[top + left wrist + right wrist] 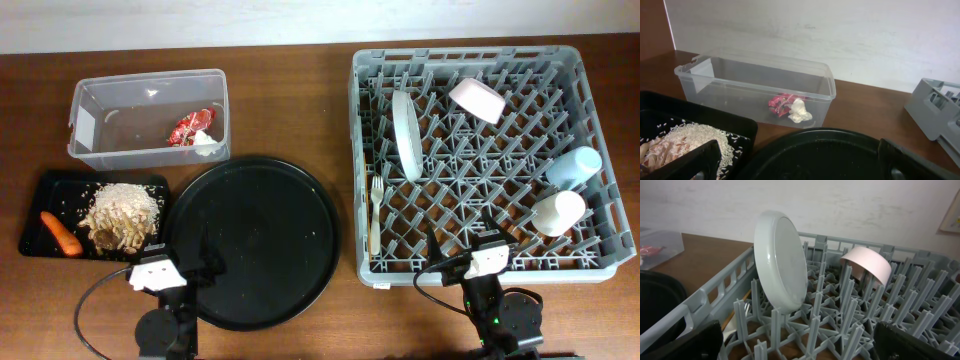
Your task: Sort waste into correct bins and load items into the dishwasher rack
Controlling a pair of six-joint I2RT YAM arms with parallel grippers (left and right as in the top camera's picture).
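The clear tub [100, 120] holds the red wrapper [190, 127] and white tissue [206, 144]; both wrapper [780, 104] and tissue [799, 111] show in the left wrist view. In the shallow black tray [50, 188] lie the food scraps [120, 210], carrot [60, 232] and a brown lump [103, 237]. The grey rack [460, 58] carries an upright plate [406, 135], bowl [476, 100], light-blue cup [573, 167], white cup [557, 212] and fork [376, 215]. My left gripper [195, 262] hangs open over the tray edges. My right gripper [465, 238] is open above the rack's front pegs.
A large round black tray [255, 240] lies between the bins and the rack, under my left gripper [800, 167]. In the right wrist view the plate [781, 260] and bowl [867, 262] stand just beyond my open right gripper [800, 347].
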